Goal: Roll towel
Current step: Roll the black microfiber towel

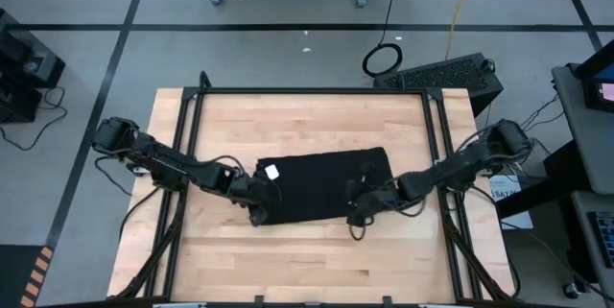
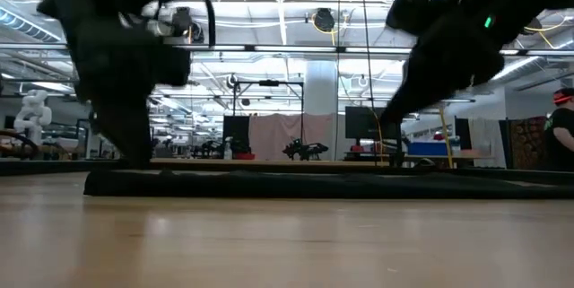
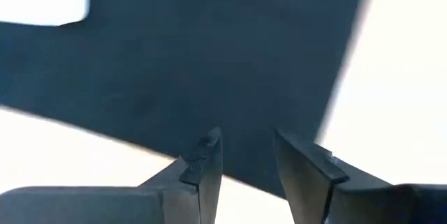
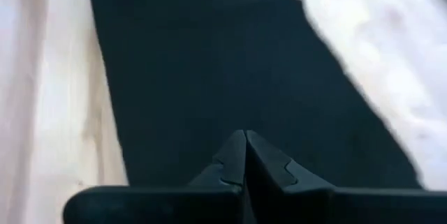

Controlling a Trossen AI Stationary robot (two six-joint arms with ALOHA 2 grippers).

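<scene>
over on the left of the high view the left arm reaches in from the table's left edge, and its left gripper (image 1: 257, 214) sits low at the lower left corner of the towel (image 1: 321, 185), just below the small white tag (image 1: 271, 172). in the left wrist view the two dark fingers (image 3: 204, 162) stand a little apart with black cloth showing in the gap between them, right at the towel's edge; whether they actually pinch the cloth, can't tell. the towel lies flat and spread out in the middle of the wooden table (image 1: 307, 121), a dark strip slightly tilted, far narrower than the tabletop. in the low view it shows as a thin black band (image 2: 305, 185) lying across the wood, both arms coming down onto it. moving right, the right arm comes in from the table's right edge and the right gripper (image 1: 357, 214) is down at the lower right part of the towel. in the right wrist view its fingers (image 4: 234, 155) are pressed tight together, clenched with nothing seen between them, tips over the black cloth with the white tag far off at the frame's top. at the far right edge of the low view a person (image 2: 563, 135) stands in the room beyond.
</scene>
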